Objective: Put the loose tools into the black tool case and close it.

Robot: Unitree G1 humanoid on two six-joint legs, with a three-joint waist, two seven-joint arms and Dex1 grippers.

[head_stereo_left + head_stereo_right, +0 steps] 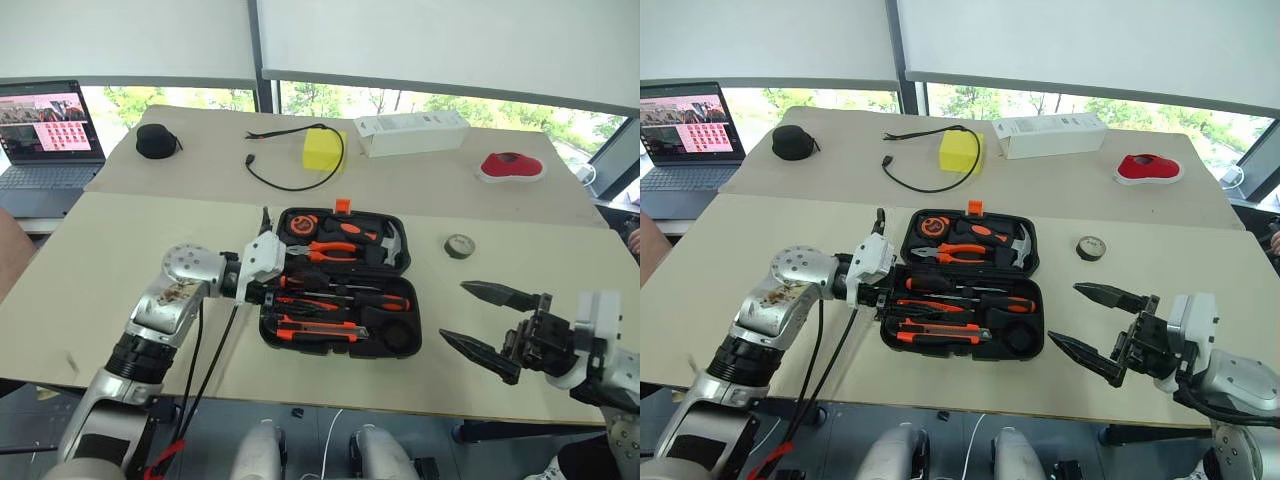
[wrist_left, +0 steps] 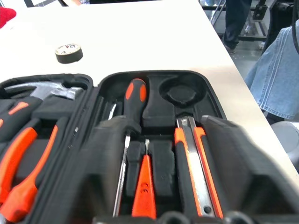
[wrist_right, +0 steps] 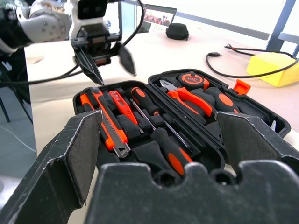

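Note:
The black tool case (image 1: pixel 416 318) lies open mid-table. In its near half lie two long screwdrivers (image 1: pixel 345 297), the utility knife (image 1: pixel 315 327) and the small tester screwdriver (image 2: pixel 144 186); a round slot (image 2: pixel 183 93) there is empty. Pliers, hammer and tape measure fill the far half. On the bare table, to the right of the case, lies the small black tape roll (image 1: pixel 459 245). My left gripper (image 3: pixel 115 77) hovers at the case's left end, open and holding nothing. Near the table's front right edge, apart from the case, my right gripper (image 1: pixel 455 312) stands wide open and empty.
Left of the far table stands a laptop; on the far table stand a black round pouch (image 1: pixel 155 140), a yellow block (image 1: pixel 322 148) ringed by a black cable, a white box (image 1: pixel 412 132) and a red-and-white object (image 1: pixel 511 166). A person in denim (image 2: pixel 275 70) is beside the table.

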